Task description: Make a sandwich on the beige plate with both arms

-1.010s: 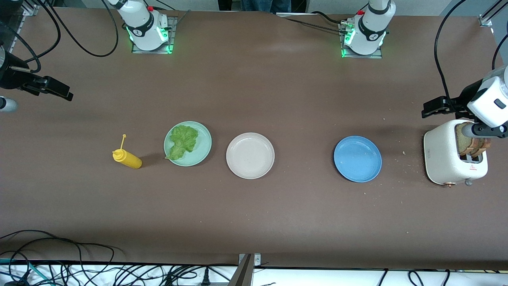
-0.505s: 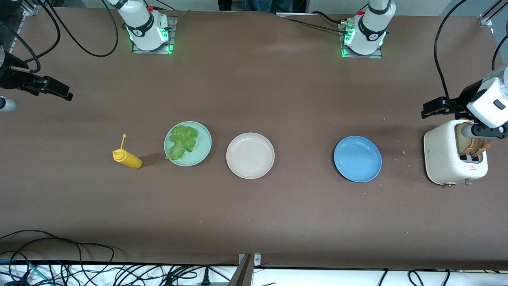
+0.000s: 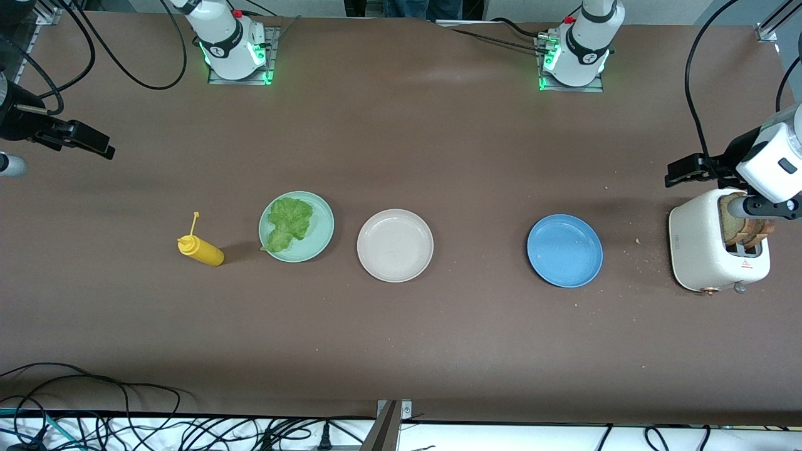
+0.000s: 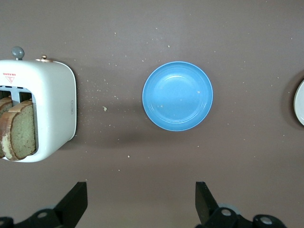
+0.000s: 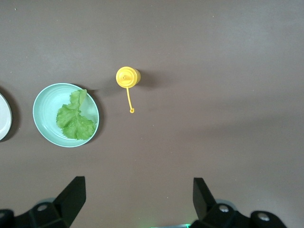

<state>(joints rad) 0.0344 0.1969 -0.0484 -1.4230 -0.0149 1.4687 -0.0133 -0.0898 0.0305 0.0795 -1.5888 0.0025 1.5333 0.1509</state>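
Note:
The beige plate [image 3: 395,245] lies bare in the middle of the table; its rim also shows in both wrist views [image 4: 300,102] [image 5: 2,116]. The sandwich's parts lie apart. Two bread slices [image 3: 742,228] [image 4: 21,128] stand in the white toaster [image 3: 702,250] [image 4: 52,109]. A lettuce leaf [image 3: 288,224] [image 5: 73,118] rests on the mint-green plate [image 3: 319,241] [image 5: 45,109]. My left gripper [image 3: 683,170] [image 4: 141,199] hangs open and empty over the table beside the toaster. My right gripper [image 3: 88,143] [image 5: 137,197] hangs open and empty over the table at the right arm's end.
A blue plate [image 3: 564,250] [image 4: 177,95] lies bare between the beige plate and the toaster. A yellow squeeze bottle [image 3: 200,249] [image 5: 127,77] stands beside the mint-green plate, toward the right arm's end. Crumbs dot the table around the toaster. Cables run along the table's near edge.

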